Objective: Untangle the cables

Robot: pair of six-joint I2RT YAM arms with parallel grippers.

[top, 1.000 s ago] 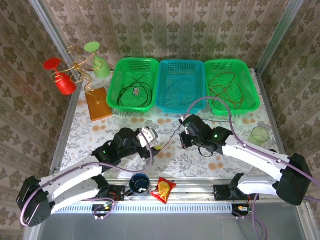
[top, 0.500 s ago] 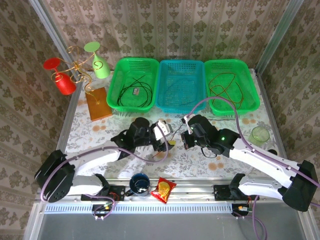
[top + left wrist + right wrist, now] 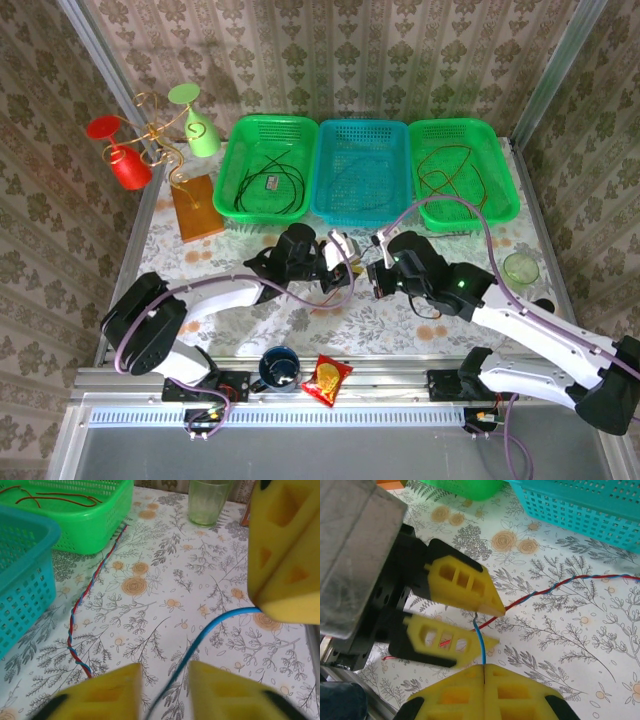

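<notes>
A blue cable [image 3: 481,645] sticks up out of my right gripper [image 3: 484,667], which is shut on it. My left gripper [image 3: 497,626] faces it from the left, its yellow fingers a little apart with the blue cable's tip between them. In the left wrist view the same blue cable [image 3: 210,630] runs through the gap of my left gripper [image 3: 165,690]. A twisted red and blue cable [image 3: 87,600] lies on the table toward the baskets. From above, the left gripper [image 3: 345,262] and right gripper [image 3: 378,272] meet at mid-table.
Along the back stand a green basket [image 3: 232,175] holding a black cable [image 3: 270,185], a teal basket [image 3: 362,125], and a green basket [image 3: 505,170] holding a reddish cable [image 3: 455,180]. A glass [image 3: 519,268] sits right; a mug [image 3: 279,367] and snack packet [image 3: 326,378] sit near.
My left arm has swung right until its gripper meets the right gripper, and its jaws have narrowed around the blue cable. The right gripper rose slightly, still shut.
</notes>
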